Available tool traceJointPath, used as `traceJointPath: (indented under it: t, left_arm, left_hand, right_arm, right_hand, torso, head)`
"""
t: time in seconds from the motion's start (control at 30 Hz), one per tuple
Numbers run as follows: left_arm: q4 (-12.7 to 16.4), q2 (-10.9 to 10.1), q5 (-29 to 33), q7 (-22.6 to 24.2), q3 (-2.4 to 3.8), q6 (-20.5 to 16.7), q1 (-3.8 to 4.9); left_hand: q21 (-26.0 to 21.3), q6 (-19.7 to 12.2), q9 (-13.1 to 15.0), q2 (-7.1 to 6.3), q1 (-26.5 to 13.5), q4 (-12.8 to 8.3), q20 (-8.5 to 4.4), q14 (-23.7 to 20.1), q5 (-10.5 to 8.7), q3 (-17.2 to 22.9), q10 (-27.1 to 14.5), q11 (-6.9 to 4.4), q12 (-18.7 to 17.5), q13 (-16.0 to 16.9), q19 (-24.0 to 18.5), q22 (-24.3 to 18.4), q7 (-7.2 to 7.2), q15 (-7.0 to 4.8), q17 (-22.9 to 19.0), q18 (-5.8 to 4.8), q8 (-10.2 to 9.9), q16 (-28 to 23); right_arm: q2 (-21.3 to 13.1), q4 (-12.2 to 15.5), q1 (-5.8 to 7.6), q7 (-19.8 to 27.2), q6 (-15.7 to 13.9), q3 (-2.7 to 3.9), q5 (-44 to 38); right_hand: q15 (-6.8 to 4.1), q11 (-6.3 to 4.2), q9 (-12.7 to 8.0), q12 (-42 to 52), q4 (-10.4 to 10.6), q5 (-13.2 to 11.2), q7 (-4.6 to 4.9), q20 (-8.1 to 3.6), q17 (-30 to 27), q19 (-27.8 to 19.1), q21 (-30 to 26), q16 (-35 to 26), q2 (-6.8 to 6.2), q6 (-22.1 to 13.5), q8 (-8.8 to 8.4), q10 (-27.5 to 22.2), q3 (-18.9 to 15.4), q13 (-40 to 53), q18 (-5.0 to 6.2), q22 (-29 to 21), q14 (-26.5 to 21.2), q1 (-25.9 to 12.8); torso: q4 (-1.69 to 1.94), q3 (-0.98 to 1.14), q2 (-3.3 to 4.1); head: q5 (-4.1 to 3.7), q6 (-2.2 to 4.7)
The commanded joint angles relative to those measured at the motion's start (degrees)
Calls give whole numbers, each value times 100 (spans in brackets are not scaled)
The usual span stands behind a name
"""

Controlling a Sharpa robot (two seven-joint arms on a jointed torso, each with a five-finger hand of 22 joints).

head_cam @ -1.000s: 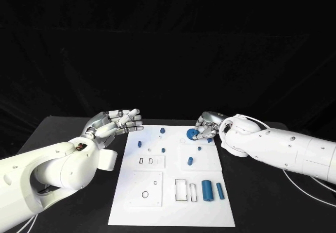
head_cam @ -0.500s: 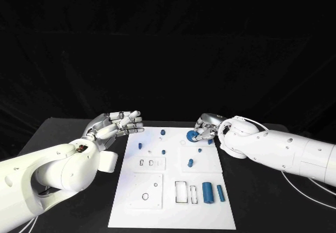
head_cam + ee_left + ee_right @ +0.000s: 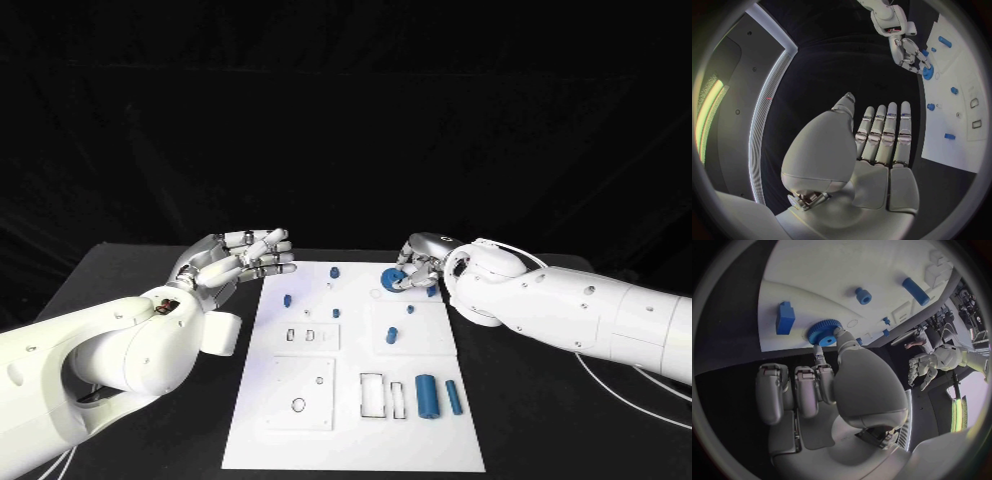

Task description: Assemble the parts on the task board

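The white task board (image 3: pixel 361 420) lies in the middle of the black table. Near its far right corner my right hand (image 3: pixel 421 262) pinches a blue gear (image 3: pixel 392 275) between thumb and a finger, low over the board. The right wrist view shows the gear (image 3: pixel 823 333) at the fingertips, beside a blue block (image 3: pixel 786 318) and a small peg (image 3: pixel 862 295). My left hand (image 3: pixel 238 256) hovers off the board's far left corner, fingers apart, holding nothing. In the left wrist view the left hand's palm (image 3: pixel 879 140) is bare, with the right hand (image 3: pixel 907 50) and gear (image 3: pixel 927 73) beyond it.
A thick blue cylinder (image 3: pixel 427 392) and a slimmer blue bar (image 3: pixel 453 396) lie at the board's near right. Several small blue pegs (image 3: pixel 335 271) stand on its far half. Rectangular recesses (image 3: pixel 372 392) and a ring hole (image 3: pixel 299 403) mark the near half.
My right arm has edged slightly to the left, and the gear stays at about the same spot in its fingers. The left hand has not moved.
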Motion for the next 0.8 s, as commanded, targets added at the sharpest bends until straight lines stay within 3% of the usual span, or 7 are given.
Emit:
traceJointPath:
  t: [0.03, 0.17, 0.27, 0.33, 0.53, 0.8]
  left_arm:
    - [8, 13, 9, 4, 5, 118, 8]
    - [8, 14, 9, -4, 5, 123, 8]
    - [4, 14, 9, -12, 5, 119, 8]
    - [-2, 17, 9, -18, 5, 108, 8]
    - [-16, 20, 9, -30, 5, 87, 7]
    - [-28, 16, 9, -40, 5, 69, 7]
  left_hand:
    - [28, -26, -7, -17, 53, -2, 0, -26, -31, -21, -19, 26, -29, -6, 23, -7, 34, 6, -7, 87, -39, -41]
    - [28, -33, -7, -19, 54, -2, 0, -27, -31, -25, -28, 30, -38, -6, 22, -9, 37, 8, -7, 87, -45, -47]
    - [28, -35, -8, -19, 54, -2, 0, -27, -30, -25, -30, 30, -40, -6, 22, -9, 38, 9, -7, 87, -47, -49]
    - [27, -55, -8, -21, 59, -3, 0, -25, -30, -33, -56, 39, -63, -7, 20, -13, 47, 14, -5, 87, -64, -64]
    - [28, -66, -8, -21, 62, -4, 0, -23, -29, -35, -69, 44, -75, -7, 20, -15, 52, 17, -4, 87, -73, -70]
    - [28, -79, -8, -16, 87, -17, 0, -18, -26, -29, -84, 49, -90, -6, 19, -18, 59, 19, -2, 87, -85, -80]
  right_arm:
    - [16, 8, -28, -132, 143, -22, -427]
    - [13, 26, -37, -147, -15, -24, -596]
    - [-10, 114, -50, -165, -350, -24, -723]
    - [-28, 190, -56, -157, -558, -23, -757]
    - [-75, 489, -54, -176, -1013, -18, -852]
    - [36, 771, -22, -208, -1250, -14, -1015]
  right_hand:
    - [10, -22, 19, 98, 8, -29, -11, -16, 1294, 150, 47, 37, 6, 79, 53, 176, 18, 813, -107, 821, 552, 17]
    - [-12, -51, 44, 256, -4, -40, -45, -34, 1342, 207, 105, 58, 35, 175, 86, 286, 65, 978, -127, 906, 562, 61]
    - [-41, -80, 59, 343, -26, -411, -75, -62, 1378, 255, 155, 73, 145, 239, 83, 347, 255, 1072, -145, 979, 570, 183]
    - [-46, -91, 70, 395, -23, -499, -79, -71, 1408, 284, 185, 85, 151, 274, 63, 383, 348, 1130, -155, 1022, 576, 199]
    - [-60, -104, 88, 444, -45, -440, -101, -82, 1419, 294, 195, 89, 176, 332, 42, 417, 488, 1184, -159, 1040, 578, 253]
    - [-62, -104, 94, 472, -60, -336, -95, -90, 1439, 307, 208, 97, 117, 340, -19, 436, 602, 1216, -164, 1062, 583, 256]
  torso:
    - [1, 2, 0]
    - [4, 0, -2]
    - [0, 6, -4]
    - [1, 10, 2]
    - [2, 2, 3]
    - [-6, 5, 4]
  head:
    - [15, 12]
    - [18, 20]
    - [35, 33]
    - [39, 30]
    - [68, 0]
    - [117, -46]
